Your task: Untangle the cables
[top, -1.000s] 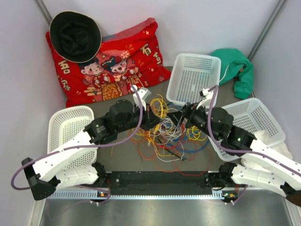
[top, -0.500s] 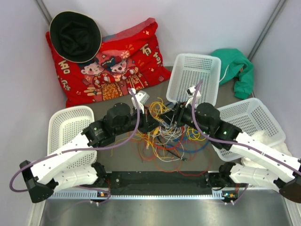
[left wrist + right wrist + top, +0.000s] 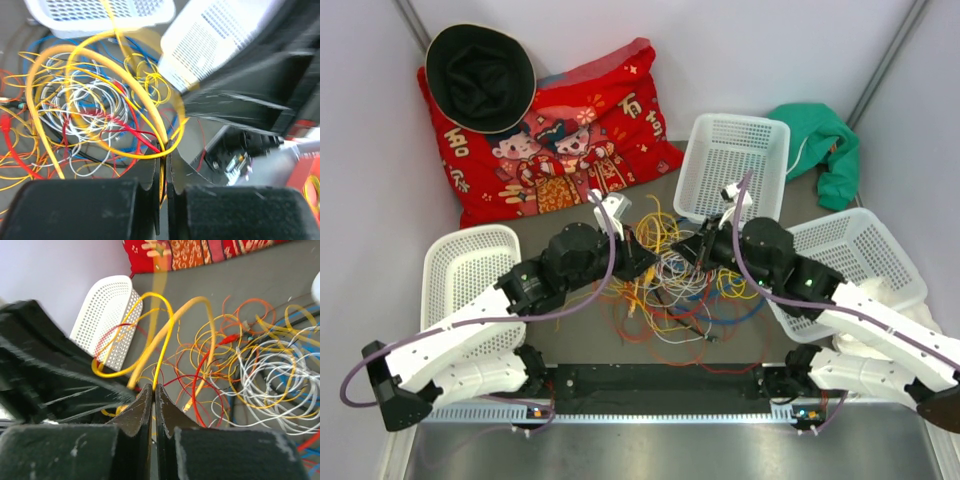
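While the left claw and right claw each clamp a yellow cable rising from the cables heaped on the counter, draw apart slowly, watching that snagged loops slip free, not tighten.

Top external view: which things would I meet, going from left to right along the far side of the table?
black hat → red cushion → white basket → green cloth

Bright, even light; soft shadows; both wrist views blur the nearest cables.
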Motion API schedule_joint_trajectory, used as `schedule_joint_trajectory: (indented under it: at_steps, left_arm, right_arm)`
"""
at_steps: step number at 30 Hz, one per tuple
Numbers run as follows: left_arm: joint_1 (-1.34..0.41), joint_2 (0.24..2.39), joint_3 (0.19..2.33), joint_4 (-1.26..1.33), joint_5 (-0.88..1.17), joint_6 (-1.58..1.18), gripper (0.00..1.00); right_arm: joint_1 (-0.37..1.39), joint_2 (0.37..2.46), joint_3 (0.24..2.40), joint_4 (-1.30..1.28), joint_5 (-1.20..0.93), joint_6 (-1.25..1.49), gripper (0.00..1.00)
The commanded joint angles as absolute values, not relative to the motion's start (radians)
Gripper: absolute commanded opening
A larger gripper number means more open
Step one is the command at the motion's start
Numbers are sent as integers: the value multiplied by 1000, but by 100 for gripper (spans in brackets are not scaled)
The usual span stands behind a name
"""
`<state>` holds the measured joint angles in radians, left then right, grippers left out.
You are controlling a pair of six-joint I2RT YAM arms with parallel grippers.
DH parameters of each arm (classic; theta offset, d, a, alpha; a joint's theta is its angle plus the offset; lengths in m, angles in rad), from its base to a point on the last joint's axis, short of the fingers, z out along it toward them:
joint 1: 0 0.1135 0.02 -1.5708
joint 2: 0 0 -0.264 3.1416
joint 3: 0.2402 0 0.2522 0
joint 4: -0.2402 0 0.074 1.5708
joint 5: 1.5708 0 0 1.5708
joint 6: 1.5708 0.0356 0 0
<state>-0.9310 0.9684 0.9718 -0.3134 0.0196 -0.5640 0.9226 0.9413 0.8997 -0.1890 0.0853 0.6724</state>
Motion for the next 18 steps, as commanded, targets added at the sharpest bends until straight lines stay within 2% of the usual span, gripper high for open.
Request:
schedule_joint_trajectory:
  at_steps: [1,3,4,5,6,8,9,15,18]
  left_arm:
    - [-927,965,992,-468,-276,-601,0]
    - [-925,991,1000,-531,-336,-630,6]
    - [-919,1002,1008,-549,-386,-646,11]
    - [-916,1012,1009,-587,-406,-661,21]
    - [-911,1031,1011,-603,-423,-692,55]
    - [-896,1052,1014,-633,-454,-741,92]
    - [-890,1058,1015,-667,-462,-755,99]
    - [-876,1055,994,-675,-460,-781,99]
    - [-874,1025,959,-632,-433,-773,93]
  right_arm:
    - [905,885,1167,-390,320,473,0]
    - [907,903,1302,-474,353,396,0]
    - [907,917,1339,-530,377,376,0]
    - [907,919,1397,-550,390,347,0]
    - [907,920,1420,-566,402,335,0]
    - [907,919,1478,-598,432,304,0]
    - [908,919,1495,-607,443,295,0]
    - [907,927,1539,-647,459,270,0]
    - [907,914,1471,-631,405,304,0]
